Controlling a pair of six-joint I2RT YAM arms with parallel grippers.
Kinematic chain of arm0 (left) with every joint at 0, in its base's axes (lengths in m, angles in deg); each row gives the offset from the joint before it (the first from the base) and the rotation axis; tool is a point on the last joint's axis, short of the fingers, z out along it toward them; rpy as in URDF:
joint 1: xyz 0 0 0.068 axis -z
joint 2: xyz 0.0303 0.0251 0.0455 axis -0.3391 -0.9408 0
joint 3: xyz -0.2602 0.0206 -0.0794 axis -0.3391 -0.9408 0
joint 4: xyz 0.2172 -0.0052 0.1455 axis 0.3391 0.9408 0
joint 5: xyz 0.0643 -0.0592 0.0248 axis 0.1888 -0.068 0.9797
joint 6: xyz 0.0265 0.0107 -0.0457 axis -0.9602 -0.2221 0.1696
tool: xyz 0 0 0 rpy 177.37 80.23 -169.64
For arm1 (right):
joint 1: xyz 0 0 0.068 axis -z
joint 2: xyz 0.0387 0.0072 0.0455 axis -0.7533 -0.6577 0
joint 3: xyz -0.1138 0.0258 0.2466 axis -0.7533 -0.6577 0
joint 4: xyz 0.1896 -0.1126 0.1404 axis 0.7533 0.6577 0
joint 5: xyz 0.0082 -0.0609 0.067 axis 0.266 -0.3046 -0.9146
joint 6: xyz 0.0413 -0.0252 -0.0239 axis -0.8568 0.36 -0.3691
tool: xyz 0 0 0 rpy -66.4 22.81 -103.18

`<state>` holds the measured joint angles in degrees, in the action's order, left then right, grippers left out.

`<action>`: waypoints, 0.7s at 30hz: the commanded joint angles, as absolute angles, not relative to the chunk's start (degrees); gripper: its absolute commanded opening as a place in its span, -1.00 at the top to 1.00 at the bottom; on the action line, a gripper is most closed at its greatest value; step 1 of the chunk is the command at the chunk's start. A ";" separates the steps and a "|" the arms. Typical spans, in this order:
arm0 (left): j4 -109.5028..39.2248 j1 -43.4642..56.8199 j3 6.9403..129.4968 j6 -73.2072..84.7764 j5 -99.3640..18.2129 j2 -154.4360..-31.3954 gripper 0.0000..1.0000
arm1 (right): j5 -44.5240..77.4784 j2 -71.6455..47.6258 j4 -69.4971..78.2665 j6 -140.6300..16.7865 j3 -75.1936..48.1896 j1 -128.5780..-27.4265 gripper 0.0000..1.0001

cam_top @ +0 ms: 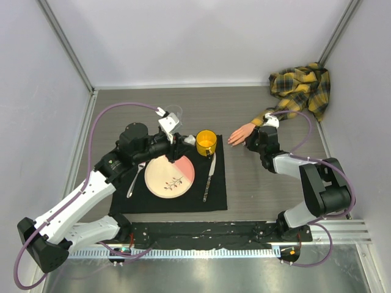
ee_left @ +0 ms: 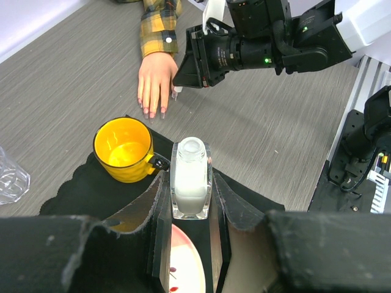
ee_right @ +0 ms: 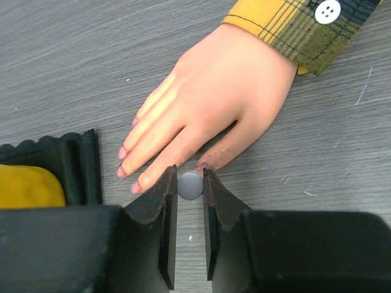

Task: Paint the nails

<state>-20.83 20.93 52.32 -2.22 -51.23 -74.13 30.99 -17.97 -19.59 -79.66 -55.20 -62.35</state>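
The pale mannequin hand [cam_top: 240, 134] lies palm down on the grey table, with a plaid sleeve [ee_right: 305, 30]. Its pink-tinted nails [ee_right: 121, 172] point at the black mat. My right gripper [ee_right: 190, 177] is shut on a small grey round brush cap [ee_right: 190, 185], held end-on right at the thumb tip; the thumb nail is hidden behind it. It also shows in the top view [cam_top: 250, 141]. My left gripper [ee_left: 191, 183] is shut on an uncapped clear bottle [ee_left: 190, 165] of white polish, held upright over the mat near the yellow cup [ee_left: 125, 149].
A black mat [cam_top: 214, 195] holds a cream-and-pink plate [cam_top: 169, 176], a fork [cam_top: 135, 179], a knife [cam_top: 209, 177] and the yellow cup [cam_top: 206, 143]. A clear glass [cam_top: 174, 115] stands behind the left gripper. A plaid shirt heap [cam_top: 302, 85] fills the back right corner.
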 commanded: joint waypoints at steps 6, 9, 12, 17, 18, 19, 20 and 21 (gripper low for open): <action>-24.68 21.05 52.56 -3.33 -51.91 -73.32 1.00 | 31.94 -10.39 -23.72 -82.79 -57.76 -61.54 0.99; -24.68 21.05 52.56 -3.25 -52.00 -73.23 1.00 | 33.34 -10.29 -22.05 -81.30 -57.23 -60.65 0.99; -24.60 21.05 52.65 -3.25 -52.27 -73.23 0.99 | 33.70 -11.70 -21.00 -79.81 -55.92 -60.74 0.99; -24.42 21.05 52.56 -3.34 -52.00 -73.14 1.00 | 32.65 -14.33 -21.61 -79.54 -54.51 -60.83 0.99; -24.51 21.05 52.65 -3.42 -52.00 -73.23 1.00 | 31.86 -14.69 -21.87 -79.63 -54.42 -60.65 0.99; -24.51 21.05 52.56 -3.42 -52.09 -73.23 1.00 | 31.59 -14.95 -22.40 -79.54 -54.42 -60.74 0.99; -24.51 21.05 52.56 -3.34 -52.09 -73.32 0.99 | 31.50 -15.39 -22.58 -79.71 -54.42 -60.65 0.99; -24.51 21.05 52.56 -3.42 -52.09 -73.32 1.00 | 31.50 -15.57 -22.66 -79.89 -54.42 -60.74 0.99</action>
